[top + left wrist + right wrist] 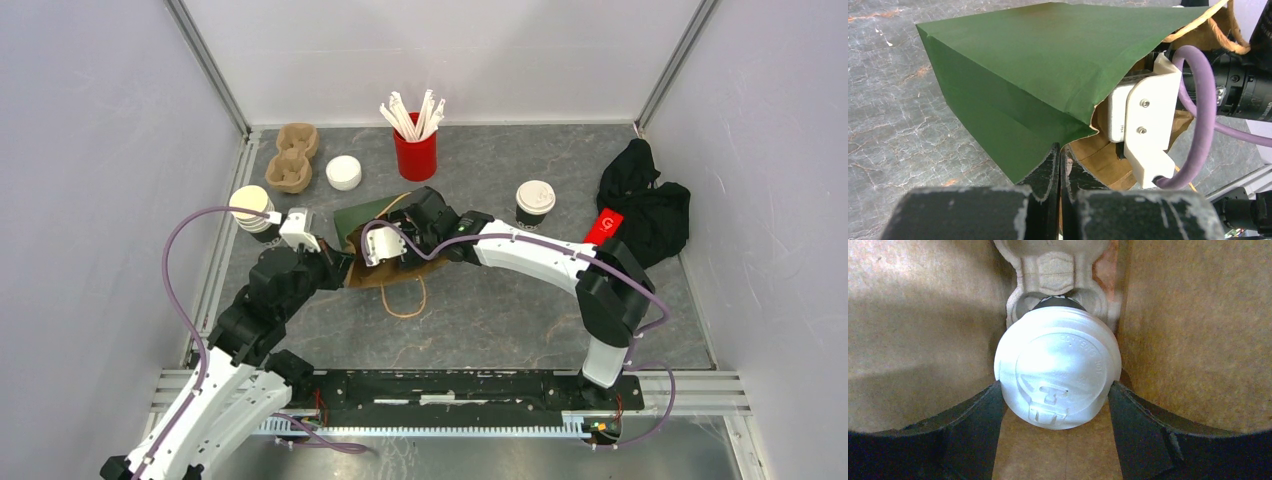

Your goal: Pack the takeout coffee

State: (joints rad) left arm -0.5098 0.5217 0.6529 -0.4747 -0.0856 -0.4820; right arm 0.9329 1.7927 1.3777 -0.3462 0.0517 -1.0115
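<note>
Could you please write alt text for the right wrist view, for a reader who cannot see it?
A white-lidded coffee cup sits between the right gripper's black fingers, inside a brown paper bag. Behind it is a moulded cardboard cup tray.

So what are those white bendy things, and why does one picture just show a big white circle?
The white bendy things are two robot arms bolted to the table's near edge, seen from a camera above them. Each arm ends in a pincher with two fingers, called a gripper, and carries its own small camera.

The left gripper pinches the edge of a green paper bag, shown close up by the left arm's camera. The right gripper is inside that bag. Its camera sees the big white circle, which is the lid of a coffee cup between its fingers, sitting in a cardboard cup tray.

On the table sit another lidded coffee cup, a red holder of white sticks, a spare cup tray, a stack of lids, a stack of lidless cups and a black cloth.
</note>
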